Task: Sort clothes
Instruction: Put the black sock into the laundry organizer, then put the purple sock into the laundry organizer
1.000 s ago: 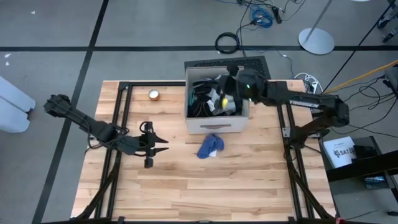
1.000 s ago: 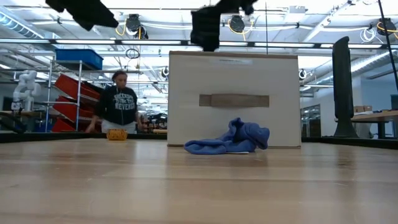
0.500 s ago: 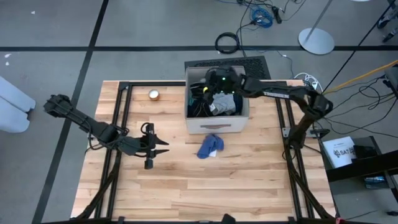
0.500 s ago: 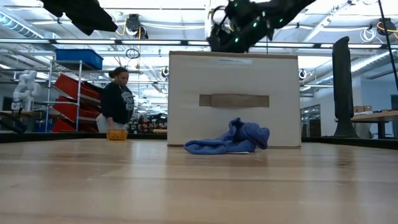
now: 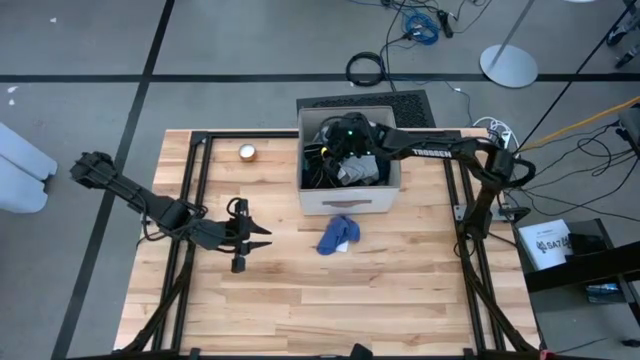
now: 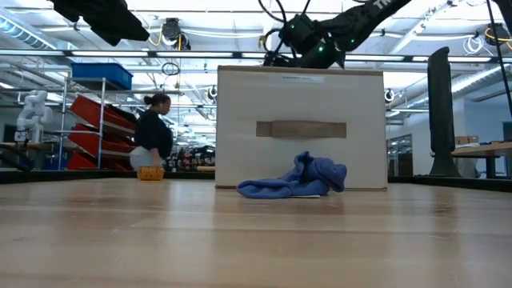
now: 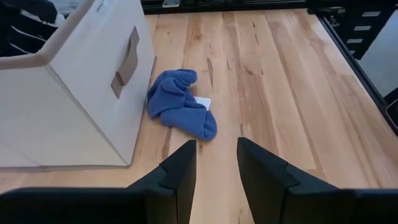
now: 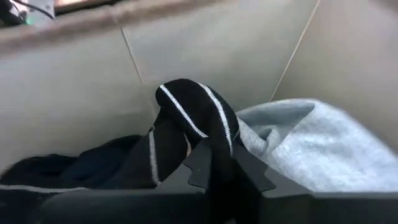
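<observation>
Right claw [image 8: 211,163] in beige box [image 5: 350,201], around black white-striped garment [image 8: 193,127] beside grey garment [image 8: 311,146].

**A:** Where is the right arm?

**B:** It stretches out long from the right side of the table. Its wrist bends down, and the right gripper [image 5: 345,140] points down into the box. Its two dark fingers [image 8: 214,165] are pressed together, with a black striped cloth [image 8: 186,121] pinched between them.

**A:** And the left arm?

**B:** It waits, bent at the elbow, held low and level. The left gripper [image 7: 216,163] points forward with nothing in it. Its two fingers [image 7: 180,168] stand apart, with a clear gap between them.
</observation>
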